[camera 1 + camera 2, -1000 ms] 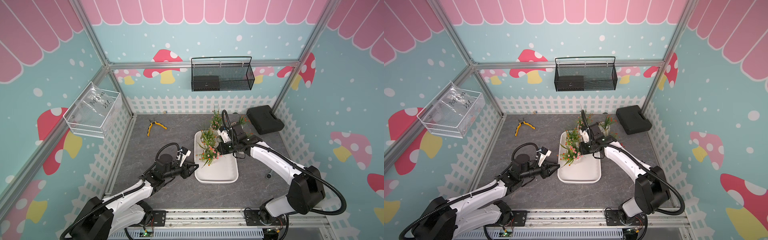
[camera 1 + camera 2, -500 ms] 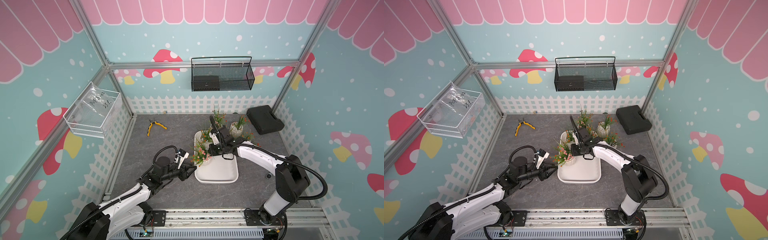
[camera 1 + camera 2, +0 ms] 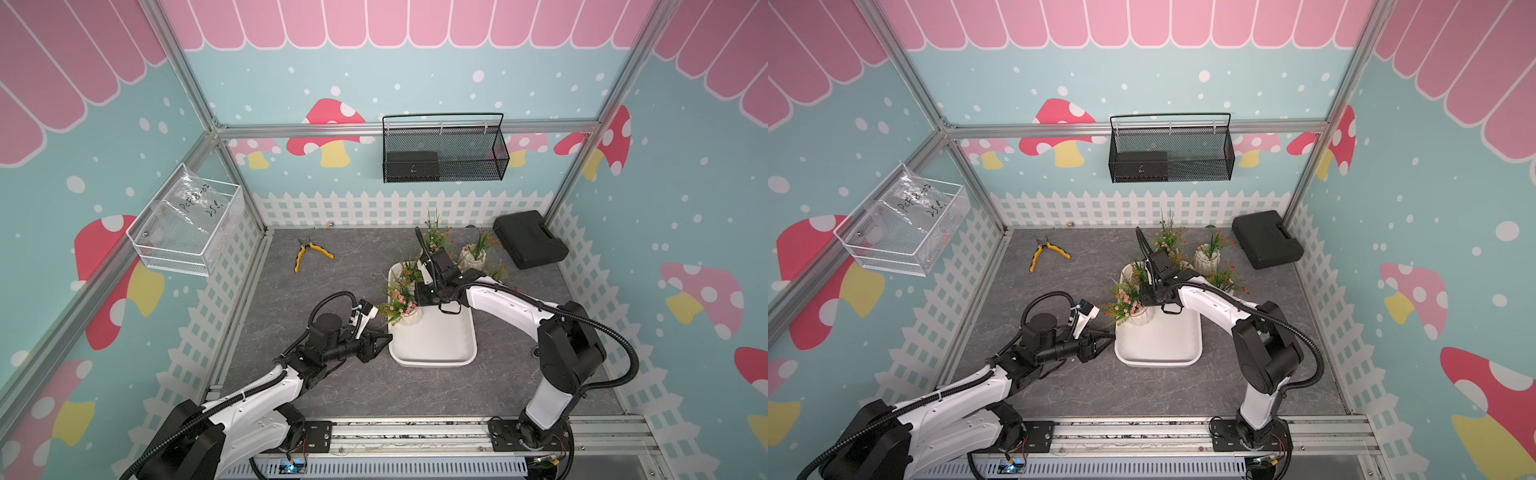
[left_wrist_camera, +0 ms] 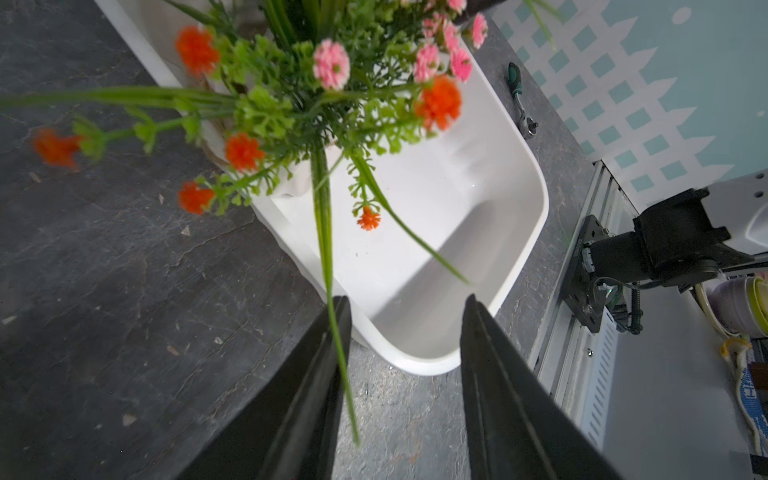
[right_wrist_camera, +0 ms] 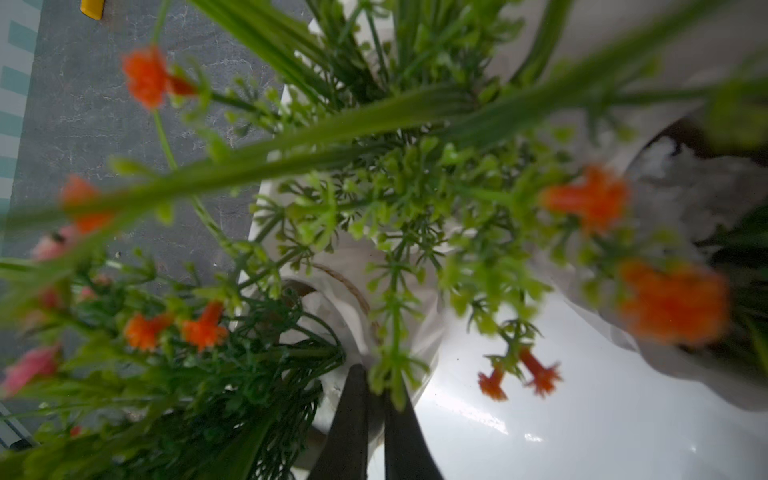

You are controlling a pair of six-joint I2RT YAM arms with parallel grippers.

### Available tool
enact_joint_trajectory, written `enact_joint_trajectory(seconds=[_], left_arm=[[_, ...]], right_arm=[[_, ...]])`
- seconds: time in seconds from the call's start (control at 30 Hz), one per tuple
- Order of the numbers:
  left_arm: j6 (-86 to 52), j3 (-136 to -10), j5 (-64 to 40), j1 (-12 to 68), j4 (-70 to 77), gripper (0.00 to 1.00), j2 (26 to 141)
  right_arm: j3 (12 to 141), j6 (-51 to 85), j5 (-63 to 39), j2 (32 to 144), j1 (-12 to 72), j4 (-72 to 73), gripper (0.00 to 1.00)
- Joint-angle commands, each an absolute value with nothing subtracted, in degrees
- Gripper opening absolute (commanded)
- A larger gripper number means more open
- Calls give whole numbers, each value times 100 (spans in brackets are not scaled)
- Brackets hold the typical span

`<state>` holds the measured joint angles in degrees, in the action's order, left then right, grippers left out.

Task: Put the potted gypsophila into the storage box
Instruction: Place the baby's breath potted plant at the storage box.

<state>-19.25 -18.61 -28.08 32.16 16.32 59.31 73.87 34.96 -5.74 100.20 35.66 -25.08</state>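
- Storage box (image 3: pixel 434 347) — mid-table, its near half bare.
- Potted gypsophila (image 3: pixel 407 319) inside by the left wall; loose pots (image 3: pixel 473 259) wait outside, far and right.
- Likely light: rigid pot, floppy sprigs — take the rim, not the greenery.
- Right gripper (image 5: pixel 374 384) pinched tight on that rim.
- Left gripper (image 4: pixel 405 305) half-spread, empty, at the near-left rim.

White links (image 3: pixel 503 301), black joints (image 3: pixel 571 353), ribbed cables (image 3: pixel 634 365)
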Motion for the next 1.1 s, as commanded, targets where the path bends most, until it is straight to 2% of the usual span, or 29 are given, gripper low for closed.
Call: enact_joint_trajectory(seconds=[0.0, 0.2, 0.5, 0.8, 1.07], left_arm=[[-1854, -1899, -2832, 3151, 1678, 45, 5946], [-1861, -1907, -2769, 3142, 1676, 45, 5973], [-1853, -1906, -2700, 3128, 1688, 46, 6086], [-1828, -1855, -2632, 3106, 1673, 46, 5925], [-1810, -1791, -2590, 3100, 1831, 47, 5696]], right_arm=[[7626, 3639, -606, 10098, 3605, -2261, 3], [7656, 3621, -654, 10191, 3609, -2251, 9], [7579, 3539, -810, 9978, 3604, -2251, 30], [7198, 3289, -993, 9063, 3426, -2495, 36], [6519, 3058, -1461, 7913, 2718, -2669, 41]])
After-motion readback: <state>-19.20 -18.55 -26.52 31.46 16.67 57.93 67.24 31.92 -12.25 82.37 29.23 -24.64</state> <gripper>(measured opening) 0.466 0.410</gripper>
